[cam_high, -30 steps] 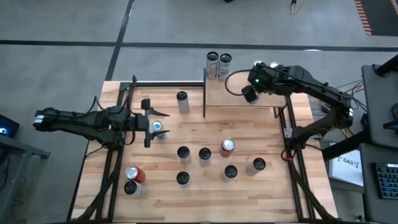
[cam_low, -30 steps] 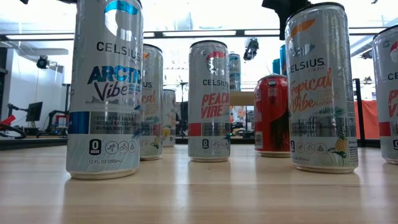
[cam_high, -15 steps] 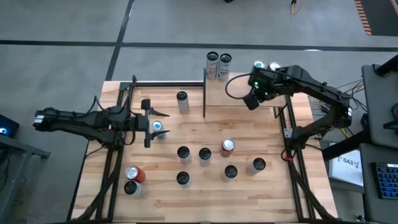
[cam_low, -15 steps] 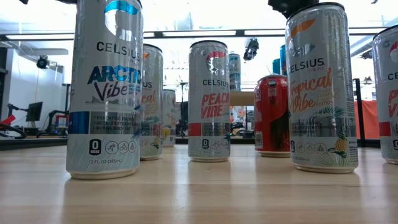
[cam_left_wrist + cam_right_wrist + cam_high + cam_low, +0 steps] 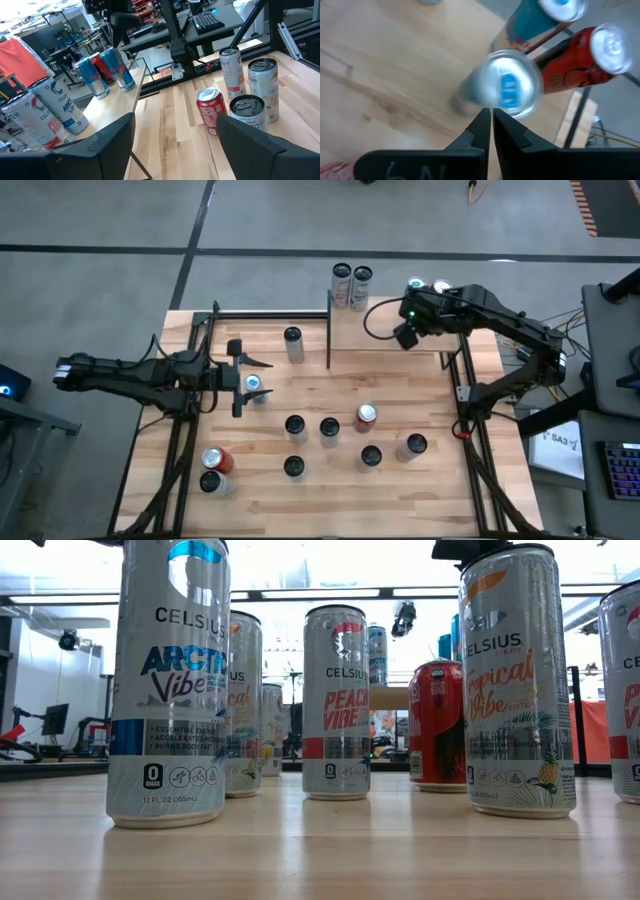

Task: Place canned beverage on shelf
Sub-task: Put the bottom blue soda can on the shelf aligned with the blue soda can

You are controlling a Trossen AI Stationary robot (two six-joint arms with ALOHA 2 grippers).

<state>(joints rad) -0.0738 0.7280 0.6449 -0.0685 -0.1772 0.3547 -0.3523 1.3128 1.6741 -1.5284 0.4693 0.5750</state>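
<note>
Item: silver can [image 5: 507, 90], upright on the shelf [image 5: 385, 345] near its right edge, beside a red can [image 5: 580, 65]; I judge it delivered. My right gripper [image 5: 490, 117] hangs above it, clenched, empty. My left gripper [image 5: 176, 120] waits released by the tabletop's [image 5: 400, 500] left edge beside a blue-topped can [image 5: 253, 383], a likely next pick.

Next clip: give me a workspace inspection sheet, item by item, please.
Surface: plank table, no spills seen.
Job's things: shelf at the far right corner; cans standing on the table.
Clutter: nothing seen.
End effectors: left end effector open, at the table's left side; right end effector shut, empty, over the shelf.
Cables: black loop by the right arm.
Surroundings: grey floor; keyboard at right.
</note>
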